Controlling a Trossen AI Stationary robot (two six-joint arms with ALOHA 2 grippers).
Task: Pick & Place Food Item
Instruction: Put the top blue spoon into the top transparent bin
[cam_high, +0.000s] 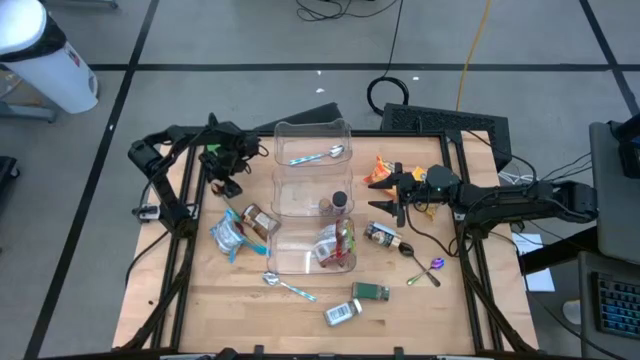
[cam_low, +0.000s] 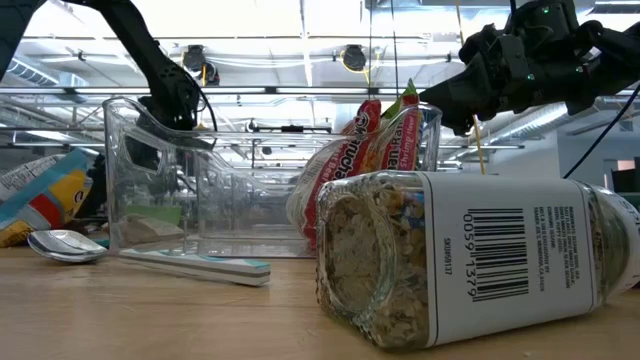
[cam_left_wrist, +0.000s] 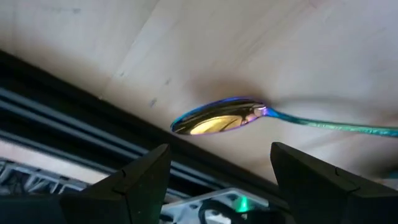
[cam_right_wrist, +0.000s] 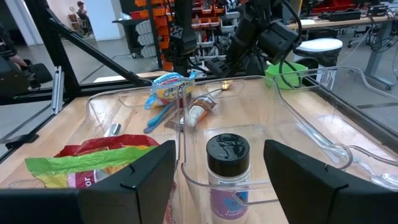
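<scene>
An iridescent spoon (cam_left_wrist: 224, 118) lies flat on the wooden table at its far left, bowl toward the table's frame. My left gripper (cam_left_wrist: 219, 149) hangs open above it, slanting down, one finger on either side of the bowl and clear of it; in the high view the spoon shows beside the left gripper (cam_high: 228, 182). My right gripper (cam_high: 385, 205) stands open and level at the right of the clear three-part container (cam_high: 285, 200), pointing at the black-lidded spice jar (cam_right_wrist: 227, 168) upright in the middle part. A red-and-green snack bag (cam_high: 338, 243) lies in the near part.
A silver spoon (cam_high: 322, 155) lies in the container's far part. Around the container are a blue bag (cam_high: 232, 232), a small jar (cam_high: 260, 218), an orange bag (cam_high: 380, 170), jars (cam_high: 380, 235) (cam_high: 342, 312), a green box (cam_high: 370, 292) and three more spoons (cam_high: 288, 286) (cam_high: 428, 268).
</scene>
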